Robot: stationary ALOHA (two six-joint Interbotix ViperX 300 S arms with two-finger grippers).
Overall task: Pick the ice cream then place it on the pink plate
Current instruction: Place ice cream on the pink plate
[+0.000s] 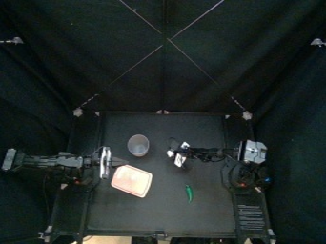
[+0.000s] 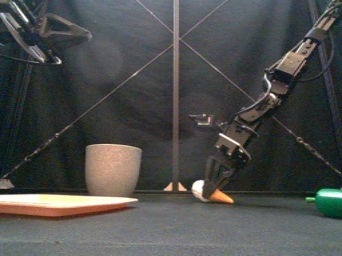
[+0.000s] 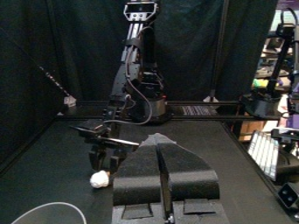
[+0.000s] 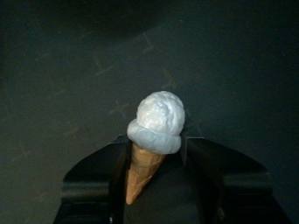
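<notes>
The ice cream (image 2: 210,192), a white scoop on an orange cone, lies at table level near the middle of the table. My right gripper (image 2: 218,178) reaches down onto it from the right. In the right wrist view the scoop (image 4: 160,122) sticks out past the jaws and the cone (image 4: 140,171) lies between them, not yet pinched. The pink plate (image 1: 132,178) lies flat, left of the ice cream and nearer the front; in the front view the plate (image 2: 60,204) is at the lower left. My left gripper (image 3: 163,171) rests shut and holds nothing at the table's left side.
A tall grey speckled cup (image 1: 139,144) stands behind the plate, left of my right gripper (image 1: 178,157). A green toy (image 1: 190,193) lies toward the front, right of the plate. My left arm (image 1: 57,161) lies along the left edge.
</notes>
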